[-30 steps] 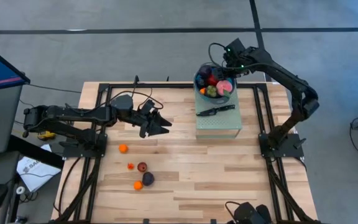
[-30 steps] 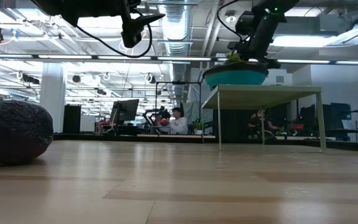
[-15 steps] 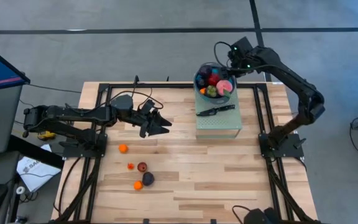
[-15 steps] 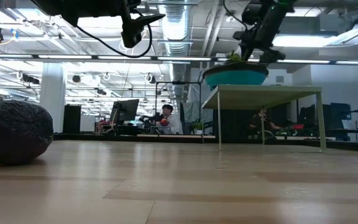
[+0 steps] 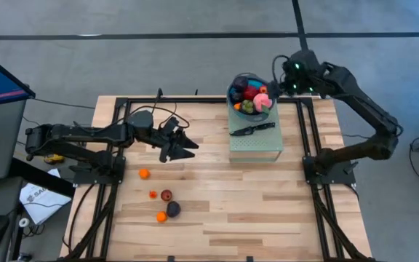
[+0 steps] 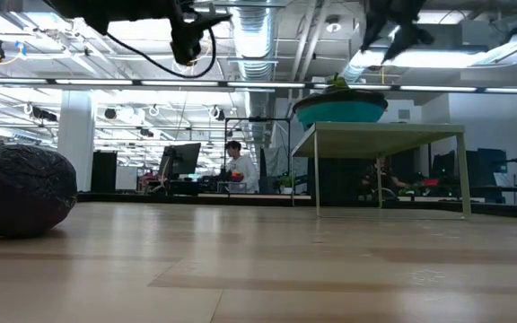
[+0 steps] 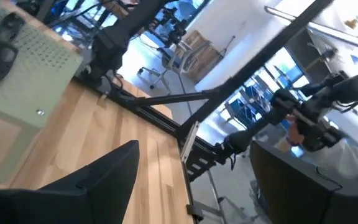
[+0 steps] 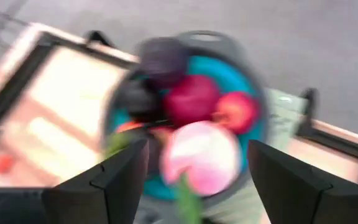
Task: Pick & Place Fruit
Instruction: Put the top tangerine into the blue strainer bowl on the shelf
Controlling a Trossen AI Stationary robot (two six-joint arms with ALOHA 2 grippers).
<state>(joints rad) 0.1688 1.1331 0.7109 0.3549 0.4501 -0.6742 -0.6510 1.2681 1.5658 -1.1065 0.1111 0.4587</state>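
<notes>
Fruit (image 5: 252, 97) filled a teal bowl (image 5: 233, 100) that stood at the far end of a pale green stand (image 5: 254, 143) on the wooden table (image 5: 224, 193), toward its right far corner. The pile held red, pink, dark purple and green pieces, with the pink one (image 8: 202, 157) nearest the right gripper. A black knife (image 5: 252, 129) lay on the stand just in front of the bowl.

More fruit lay loose on the table's near left area, well apart from the bowl: a small orange piece (image 5: 144, 173), a tiny orange piece (image 5: 153, 193), a dark red piece (image 5: 166, 195), a dark purple piece (image 5: 173, 208) and another orange piece (image 5: 161, 216) touching it.

The right gripper (image 5: 279, 82) hovered just beside the bowl's right rim, above the table's far edge. In its wrist view its two dark fingers (image 8: 120, 176) stood wide apart with nothing between them, framing the bowl.

The left gripper (image 5: 188, 146) hung over the middle-left of the table, between the stand and the loose fruit, touching neither. Its fingers (image 7: 92, 180) were spread apart and held nothing.

In the low view a dark, textured fruit (image 6: 21, 191) sat large at the left edge, and the bowl showed on the stand in the distance.
</notes>
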